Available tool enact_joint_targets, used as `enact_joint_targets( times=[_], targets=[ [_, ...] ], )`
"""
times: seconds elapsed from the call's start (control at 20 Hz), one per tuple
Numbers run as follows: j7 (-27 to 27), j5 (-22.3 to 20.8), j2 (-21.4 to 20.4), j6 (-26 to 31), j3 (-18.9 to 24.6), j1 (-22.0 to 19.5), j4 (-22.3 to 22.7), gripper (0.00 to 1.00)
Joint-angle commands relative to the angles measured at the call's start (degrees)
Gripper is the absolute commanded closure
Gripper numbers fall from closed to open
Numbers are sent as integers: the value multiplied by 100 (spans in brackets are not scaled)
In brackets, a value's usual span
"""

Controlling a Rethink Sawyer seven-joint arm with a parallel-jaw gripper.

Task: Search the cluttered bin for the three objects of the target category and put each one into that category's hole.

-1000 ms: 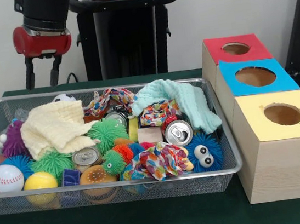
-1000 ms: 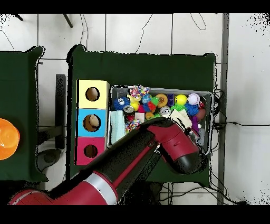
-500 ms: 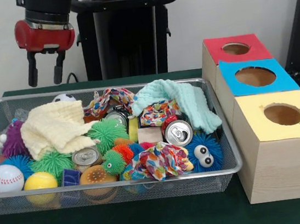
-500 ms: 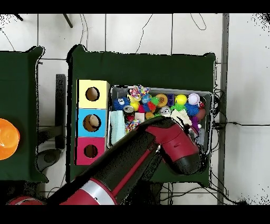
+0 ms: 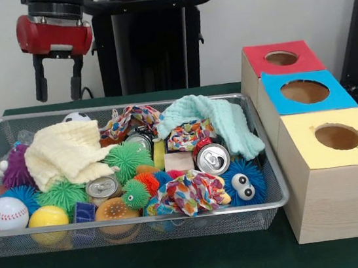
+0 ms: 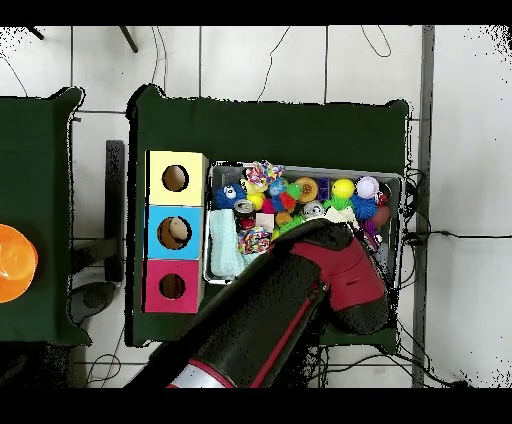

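Note:
The silver wire-mesh bin (image 5: 144, 222) holds a heap of toys, cloths and cans. It also shows in the overhead view (image 6: 403, 200), partly under my arm (image 6: 300, 290). My gripper (image 5: 59, 91) hangs open and empty above the bin's back-left corner, over a yellow cloth (image 5: 66, 152); the overhead view hides it. The red-topped box's hole (image 5: 281, 58) is at the far right, also seen from overhead (image 6: 172, 287). Three cans lie in the bin: one (image 5: 213, 158), a second (image 5: 102, 187) and a third (image 5: 139, 141).
The blue-topped box (image 5: 306, 94) and the yellow-topped box (image 5: 338, 139) stand in a row with the red one. The bin also has a mint cloth (image 5: 220, 118), a baseball (image 5: 6, 213), a green spiky ball (image 5: 127, 159) and a rope toy (image 5: 190, 192).
My gripper has risen a little and shifted toward the picture's right in the front view, and its fingers stand as wide apart as before. Nothing in the bin moved.

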Motion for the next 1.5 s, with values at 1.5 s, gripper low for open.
enact_joint_targets(
  times=[1.5],
  targets=[
    [-1640, 1768, -804, -548, 2479, -938, 488, 0]
  ],
)
